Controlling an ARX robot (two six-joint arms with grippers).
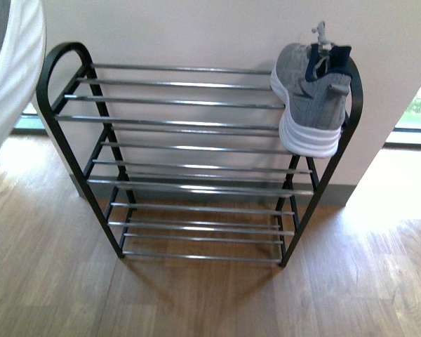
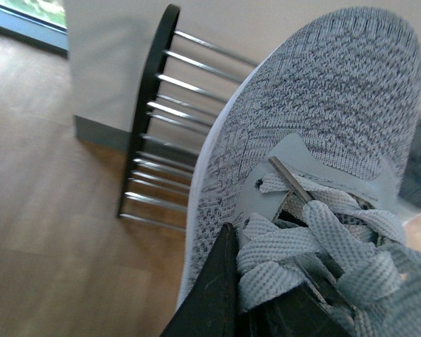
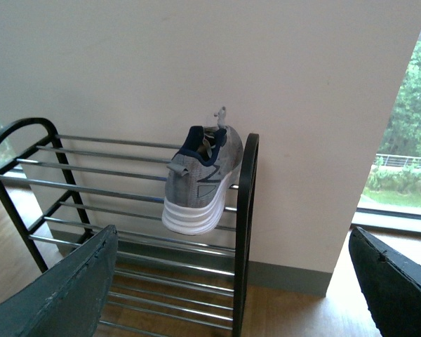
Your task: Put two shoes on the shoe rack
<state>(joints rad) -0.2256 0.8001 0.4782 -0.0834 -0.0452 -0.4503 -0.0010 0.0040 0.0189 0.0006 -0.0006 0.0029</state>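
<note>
Left gripper (image 2: 263,281) is clamped on a grey shoe (image 2: 323,105). Its dark fingers (image 2: 214,295) are pushed in among the light grey laces (image 2: 295,239), and the knit toe stretches away from them with the white sole edge running along 1 side. Beyond that toe and off to the side stands the rack (image 2: 149,105), black-framed with thin chrome bars, apart from the held shoe. Wooden floor (image 2: 49,232) lies below the gripper. In the front view this shoe shows only as a white and grey shape at the edge on the left arm's side, nearer the camera than the rack. Right gripper (image 3: 231,239) is spread wide with nothing between its 2 dark fingers (image 3: 70,288). Ahead of it, seen through the gap, the other shoe (image 3: 200,179) sits on the top tier of 4, at the end nearer this gripper. Its heel is turned toward the gripper and its toe toward the pale wall (image 3: 161,56), with its side leaning on the rack's rounded loop. A window (image 3: 407,140) shows past the wall's corner, on this arm's outer side.
</note>
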